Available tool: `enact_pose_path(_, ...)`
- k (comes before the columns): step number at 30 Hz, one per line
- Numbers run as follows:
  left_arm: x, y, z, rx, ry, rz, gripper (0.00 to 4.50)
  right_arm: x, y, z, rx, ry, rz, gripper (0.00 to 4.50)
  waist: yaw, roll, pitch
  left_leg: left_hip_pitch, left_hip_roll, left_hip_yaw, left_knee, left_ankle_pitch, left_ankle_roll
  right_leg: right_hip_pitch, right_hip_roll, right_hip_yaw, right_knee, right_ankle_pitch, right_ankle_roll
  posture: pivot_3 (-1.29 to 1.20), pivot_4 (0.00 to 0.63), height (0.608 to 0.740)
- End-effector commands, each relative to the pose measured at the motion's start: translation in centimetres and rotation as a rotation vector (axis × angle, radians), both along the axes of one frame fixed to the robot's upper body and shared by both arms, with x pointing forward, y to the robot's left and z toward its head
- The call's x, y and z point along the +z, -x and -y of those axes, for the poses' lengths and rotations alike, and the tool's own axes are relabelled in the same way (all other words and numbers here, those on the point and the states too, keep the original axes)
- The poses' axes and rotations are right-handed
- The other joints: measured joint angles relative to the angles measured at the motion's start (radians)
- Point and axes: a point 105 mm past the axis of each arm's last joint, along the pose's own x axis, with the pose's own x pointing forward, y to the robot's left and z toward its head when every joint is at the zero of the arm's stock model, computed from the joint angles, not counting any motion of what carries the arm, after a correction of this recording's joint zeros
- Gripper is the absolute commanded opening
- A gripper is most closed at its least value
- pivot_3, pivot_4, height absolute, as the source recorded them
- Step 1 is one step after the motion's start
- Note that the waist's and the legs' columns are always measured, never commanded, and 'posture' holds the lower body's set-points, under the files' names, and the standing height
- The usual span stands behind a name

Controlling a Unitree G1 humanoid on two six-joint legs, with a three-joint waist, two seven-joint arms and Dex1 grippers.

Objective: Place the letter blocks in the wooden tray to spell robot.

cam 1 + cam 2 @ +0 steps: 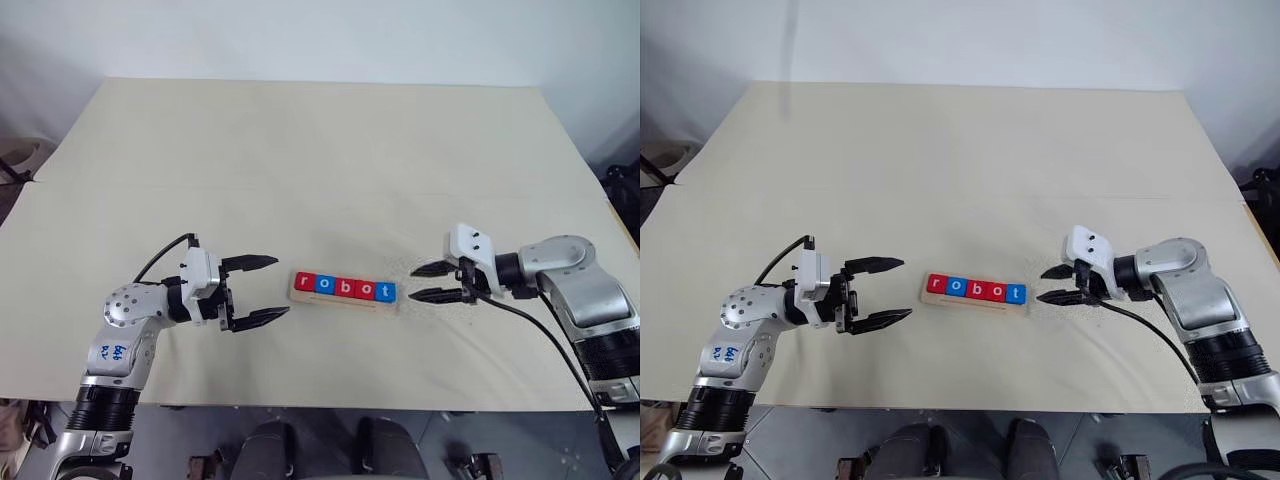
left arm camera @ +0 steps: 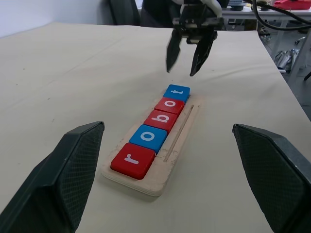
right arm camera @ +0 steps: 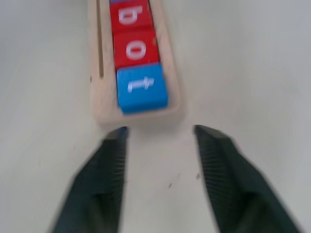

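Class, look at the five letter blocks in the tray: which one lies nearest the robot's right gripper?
The blue t block, last in the row at the end of the wooden tray facing the right gripper. The other blue block, an o, sits second from the far end.

Pale worktop (image 1: 300, 160) and the room around it

The worktop is a broad beige sheet with a faint seam across its width; behind its far edge stands a plain white wall (image 1: 320, 35) — in the left wrist view, beyond the far edge, dark chairs (image 2: 124, 10) and a cluttered desk (image 2: 272, 9) with cables show. Grey floor (image 1: 170, 440) lies below the near edge, and dark gear sits off the worktop's two sides
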Motion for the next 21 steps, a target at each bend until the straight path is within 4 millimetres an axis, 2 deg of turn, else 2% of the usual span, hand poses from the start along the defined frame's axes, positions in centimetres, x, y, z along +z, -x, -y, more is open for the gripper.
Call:
enact_pose_path(1,0.9,0.2,0.1,-0.011,-0.001,0.048,4.50,0.3,-0.2,-0.7,0.018,-0.009,0.048,0.72,0.001,0.000,0.000,0.000,0.000,0.000,0.000,0.000,0.000,0.000,0.000,0.000,0.000,0.000,0.000,0.00,0.150,0.740)
enact_pose_path(3,1.0,0.1,0.1,-0.013,-0.001,0.049,4.50,0.0,-0.4,-1.2,0.019,-0.018,0.053,0.02,0.000,0.000,0.000,0.000,0.000,0.000,0.000,0.000,0.000,0.000,0.000,0.000,0.000,0.000,0.000,0.00,0.150,0.740)
enact_pose_path(13,1.0,0.1,0.0,-0.001,-0.002,0.052,4.50,-0.6,0.2,-2.8,0.061,-0.040,0.026,0.02,0.001,0.000,0.000,0.000,0.000,0.000,0.001,0.000,0.000,0.000,0.000,0.000,0.000,0.000,0.000,0.00,0.150,0.740)
enact_pose_path(18,0.8,0.3,-0.1,0.002,-0.003,0.045,4.50,-0.2,0.3,-2.2,0.041,-0.041,0.045,0.02,0.002,0.000,0.000,0.000,0.000,0.000,0.001,0.000,0.000,0.000,0.000,0.000,0.000,0.000,0.000,0.00,0.150,0.740)
enact_pose_path(21,0.7,0.3,-0.4,0.005,-0.009,0.037,4.50,1.5,0.7,-1.0,0.015,-0.087,0.094,0.02,0.004,0.000,0.000,0.000,0.000,0.000,0.001,0.000,0.000,0.000,0.000,0.000,0.000,0.000,0.000,0.00,0.150,0.740)
